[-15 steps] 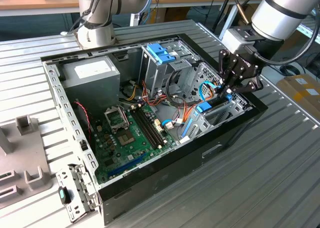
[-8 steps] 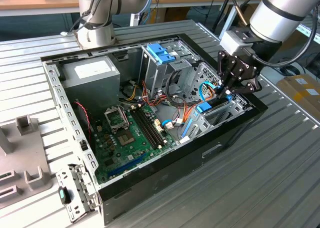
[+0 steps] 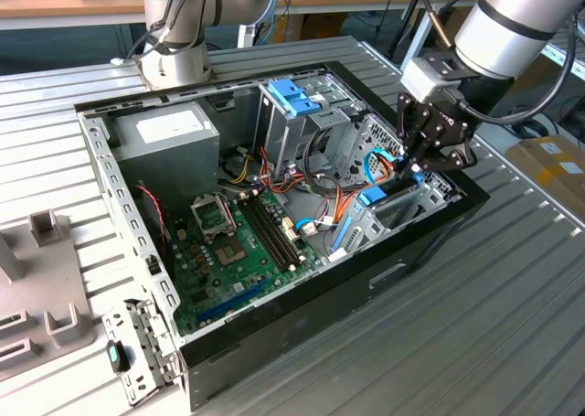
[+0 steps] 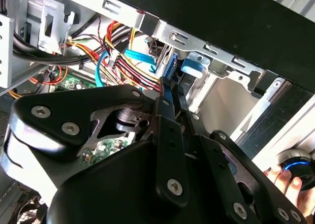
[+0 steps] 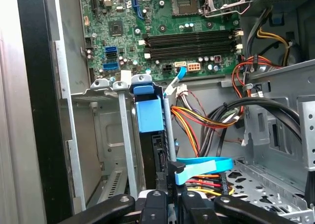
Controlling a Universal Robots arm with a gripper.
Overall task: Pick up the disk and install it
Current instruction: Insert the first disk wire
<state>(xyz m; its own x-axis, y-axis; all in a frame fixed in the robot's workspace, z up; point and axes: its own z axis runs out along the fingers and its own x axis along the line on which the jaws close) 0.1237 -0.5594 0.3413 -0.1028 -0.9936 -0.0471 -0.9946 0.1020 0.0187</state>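
In the exterior view the disk (image 3: 388, 197) stands on edge in the drive bay of the open computer case (image 3: 274, 325), at the exterior view's right, its long axis along the case wall. The case lies on a ribbed metal table (image 3: 475, 325). The gripper (image 3: 409, 171) is closed on the disk's upper edge.

In the second wrist view the fingers (image 4: 167, 120) seem to pinch the blue frame (image 4: 170, 86).

In the first wrist view the disk (image 5: 150, 135) sits between bay rails, beside the motherboard (image 5: 162, 22).
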